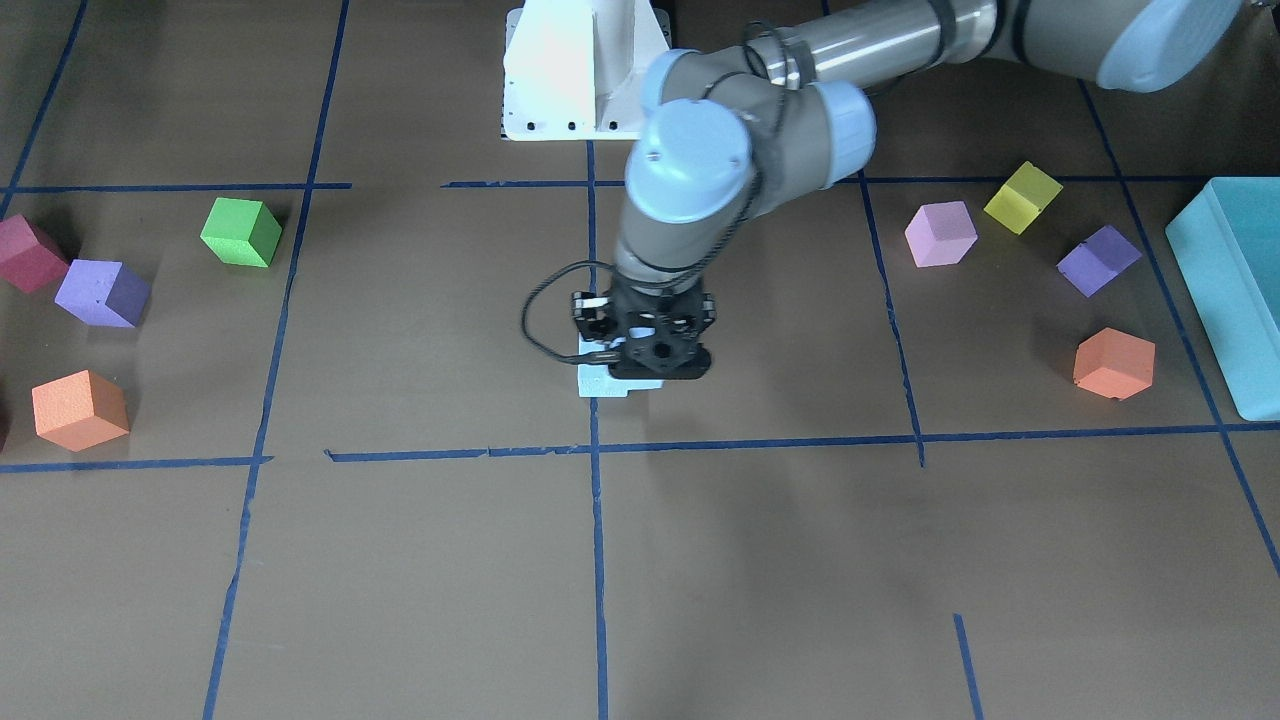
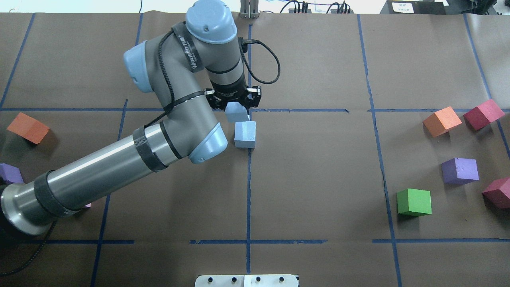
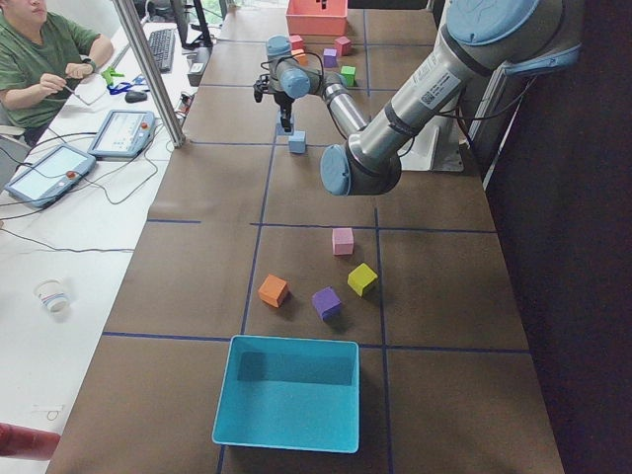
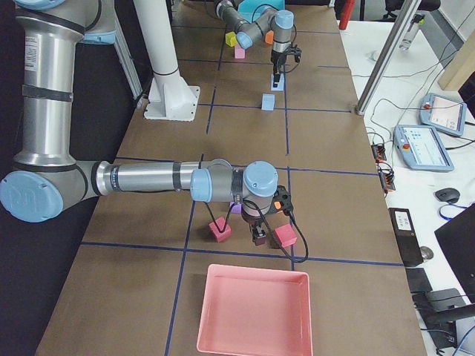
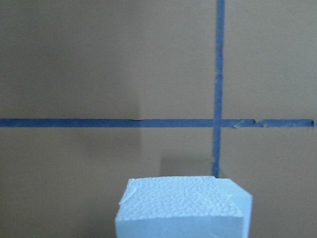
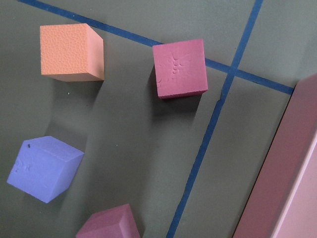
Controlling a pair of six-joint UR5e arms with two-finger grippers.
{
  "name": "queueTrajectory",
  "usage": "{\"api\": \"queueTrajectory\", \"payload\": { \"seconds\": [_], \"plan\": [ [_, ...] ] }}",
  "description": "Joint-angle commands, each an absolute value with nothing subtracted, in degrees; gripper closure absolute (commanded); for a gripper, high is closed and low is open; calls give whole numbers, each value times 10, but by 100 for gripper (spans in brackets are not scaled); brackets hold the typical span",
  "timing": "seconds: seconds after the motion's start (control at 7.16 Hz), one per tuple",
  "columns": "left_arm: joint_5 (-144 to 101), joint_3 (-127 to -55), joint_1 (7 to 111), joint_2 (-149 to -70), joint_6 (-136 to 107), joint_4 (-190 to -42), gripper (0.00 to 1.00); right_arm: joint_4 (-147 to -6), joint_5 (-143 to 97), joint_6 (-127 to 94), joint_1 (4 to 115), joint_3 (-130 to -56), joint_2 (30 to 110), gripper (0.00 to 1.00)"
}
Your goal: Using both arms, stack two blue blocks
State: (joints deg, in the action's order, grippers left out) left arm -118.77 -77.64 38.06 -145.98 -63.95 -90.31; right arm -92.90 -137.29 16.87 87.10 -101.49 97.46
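The left gripper (image 2: 234, 104) clamps the aqua foam cube (image 2: 235, 113) beside the sky-blue foam cube (image 2: 245, 134), ready for stacking; we cannot tell how far the right gripper (image 4: 257, 236) is open.

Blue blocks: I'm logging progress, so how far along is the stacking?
Done: the lower blue block lies ready as the base. In hand: the left gripper holds the other blue block lifted, not yet on it. Left: lowering it on top and opening the fingers.
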Motion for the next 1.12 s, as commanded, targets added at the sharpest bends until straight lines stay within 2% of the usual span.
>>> {"api": "queueTrajectory", "payload": {
  "seconds": [0.0, 0.7, 0.84, 0.98],
  "plan": [
    [-1179, -756, 359, -1473, -643, -904, 56, -929, -1373, 169, 871, -1014, 975, 0],
    [-1180, -755, 353, -1458, -637, -905, 54, -929, -1372, 170, 871, -1012, 975, 0],
    [-1180, -755, 351, -1458, -637, -905, 47, -929, -1372, 171, 871, -1012, 975, 0],
    [-1180, -754, 351, -1458, -638, -906, 31, -929, -1372, 171, 871, -1012, 975, 0]
  ]
}}
